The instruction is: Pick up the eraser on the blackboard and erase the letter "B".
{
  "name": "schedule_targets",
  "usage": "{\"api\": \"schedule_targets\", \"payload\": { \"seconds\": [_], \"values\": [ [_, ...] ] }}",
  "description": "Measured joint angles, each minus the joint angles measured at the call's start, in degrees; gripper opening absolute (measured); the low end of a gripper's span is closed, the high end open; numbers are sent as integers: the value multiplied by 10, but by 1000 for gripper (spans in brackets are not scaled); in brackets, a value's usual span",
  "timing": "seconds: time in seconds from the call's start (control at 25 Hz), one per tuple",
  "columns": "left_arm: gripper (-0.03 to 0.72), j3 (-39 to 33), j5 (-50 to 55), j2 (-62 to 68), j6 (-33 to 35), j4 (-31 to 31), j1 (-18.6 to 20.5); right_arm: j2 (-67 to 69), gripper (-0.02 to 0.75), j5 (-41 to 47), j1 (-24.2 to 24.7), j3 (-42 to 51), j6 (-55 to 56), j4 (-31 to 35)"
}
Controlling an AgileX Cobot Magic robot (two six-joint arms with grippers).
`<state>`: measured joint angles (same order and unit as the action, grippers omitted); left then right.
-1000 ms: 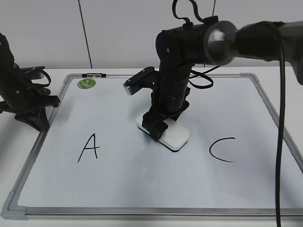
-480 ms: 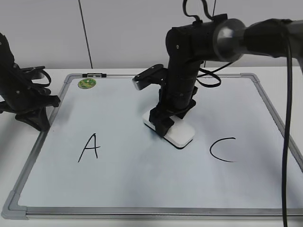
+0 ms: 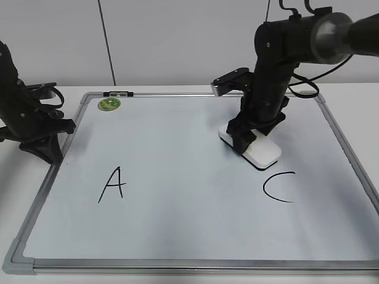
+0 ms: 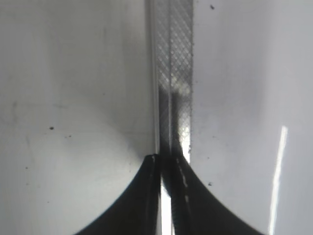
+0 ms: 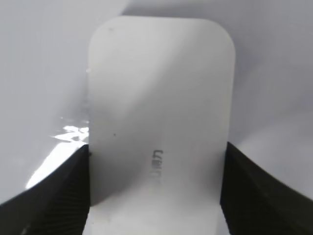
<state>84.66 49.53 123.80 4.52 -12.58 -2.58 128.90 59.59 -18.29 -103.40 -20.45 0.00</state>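
The right tool (image 3: 244,141) was clamped on the eraser (image 3: 256,149), its two dark fingers (image 5: 51,196) pressed against the eraser's long sides in the right wrist view. The eraser's white top faced the wrist camera, with small grey lettering (image 5: 156,166) readable near the gripped end. In the exterior view the eraser sat tilted across the right half of the whiteboard (image 3: 177,225), its free end just above the black "C" (image 3: 277,188) and apart from it. Whether the felt underside touched the board surface could not be told.

The black "A" (image 3: 112,184) stood on the left half of the board, well apart from the eraser. Between "A" and "C" the white surface carried no visible marker stroke. A round green sticker (image 3: 108,105) lay near the board's far left corner.

The left tool (image 3: 44,148) rested at the board's left edge. In the left wrist view its fingers (image 4: 146,196) were drawn together with nothing between them, tips over the grey metal frame (image 4: 173,73). The board lay flat on a white worktop (image 3: 35,97).
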Motion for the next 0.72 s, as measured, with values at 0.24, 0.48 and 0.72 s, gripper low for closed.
{"api": "schedule_targets", "payload": {
  "seconds": [0.24,0.48,0.72],
  "values": [
    [41,0,0,0,0,0,0,-52,535,-3,40,3,0,-28],
    [41,0,0,0,0,0,0,-87,535,2,104,2,10,-26],
    [41,0,0,0,0,0,0,-88,535,21,161,2,80,-25]
  ]
}}
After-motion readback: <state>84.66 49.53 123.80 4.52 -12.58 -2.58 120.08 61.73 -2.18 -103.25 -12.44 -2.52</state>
